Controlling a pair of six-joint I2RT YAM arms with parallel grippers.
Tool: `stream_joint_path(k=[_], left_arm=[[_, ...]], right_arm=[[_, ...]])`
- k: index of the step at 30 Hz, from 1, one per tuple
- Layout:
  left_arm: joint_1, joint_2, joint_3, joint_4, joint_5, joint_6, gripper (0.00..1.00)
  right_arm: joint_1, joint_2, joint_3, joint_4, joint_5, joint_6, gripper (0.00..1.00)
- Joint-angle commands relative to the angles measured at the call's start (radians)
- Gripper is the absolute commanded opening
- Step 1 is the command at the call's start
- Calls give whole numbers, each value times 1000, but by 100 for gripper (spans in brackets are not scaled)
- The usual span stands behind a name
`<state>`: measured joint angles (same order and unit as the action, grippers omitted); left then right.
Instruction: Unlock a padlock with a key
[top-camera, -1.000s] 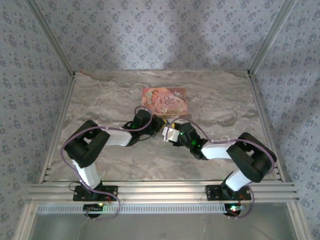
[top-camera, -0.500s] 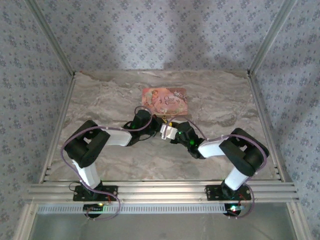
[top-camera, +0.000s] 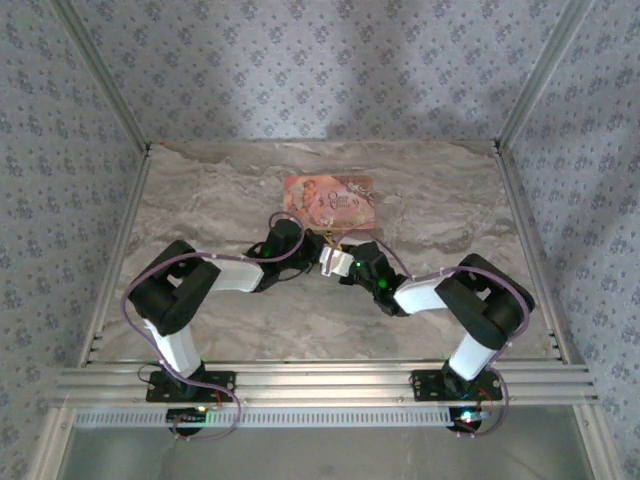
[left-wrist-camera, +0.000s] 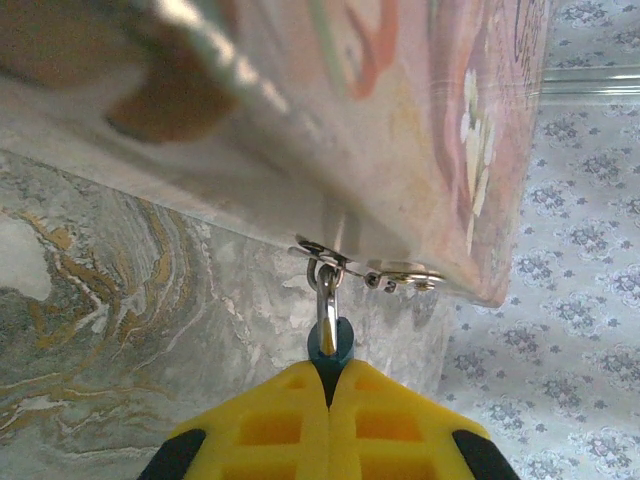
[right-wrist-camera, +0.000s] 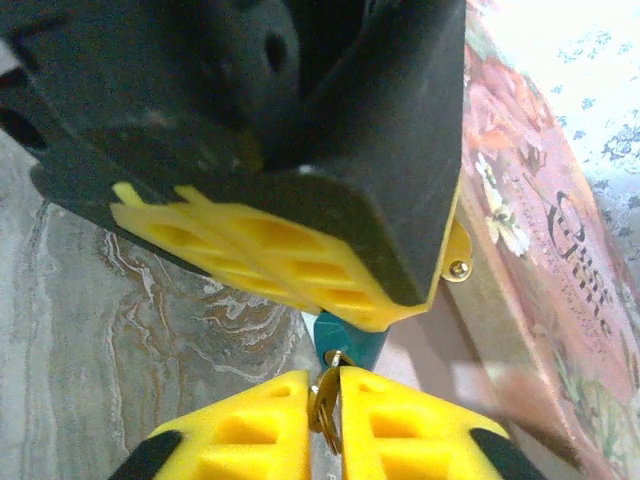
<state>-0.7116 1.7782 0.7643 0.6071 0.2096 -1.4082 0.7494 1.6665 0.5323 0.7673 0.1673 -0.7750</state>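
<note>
My right gripper (right-wrist-camera: 325, 390) is finishing its close. Over the last second it has been sliding in toward 9 o'clock and pinching down, and it is now clamping a thin brass-coloured piece that I take to be the key. My left gripper (left-wrist-camera: 328, 372) is staying shut on the small teal padlock, tip to tip with the right, mid-tabletop. With both parts held, turning looks possible. The flat pink illustrated box (top-camera: 330, 198) is crowding us at 12 o'clock, just beside the fingers, while the marbled tabletop (top-camera: 200, 215) is lying open toward 6, 9 and 3 o'clock.
</note>
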Motion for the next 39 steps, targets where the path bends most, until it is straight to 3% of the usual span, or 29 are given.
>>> stream_joint_path(k=[1,6,24,39], left_arm=[[-9,6,-16,-78,82,-77,3],[-9,7,-19,-72,82,-79,3],[-10,6,-32,-65,79,-82,3],[-11,13,-37,-67,79,-81,3]], right_arm=[[-9,22,37,49,41,10,8],[-9,12,36,53,50,34,0],[-7,-13,74,12,32,370,0],[-109,-6,40,52,-220,707,0]])
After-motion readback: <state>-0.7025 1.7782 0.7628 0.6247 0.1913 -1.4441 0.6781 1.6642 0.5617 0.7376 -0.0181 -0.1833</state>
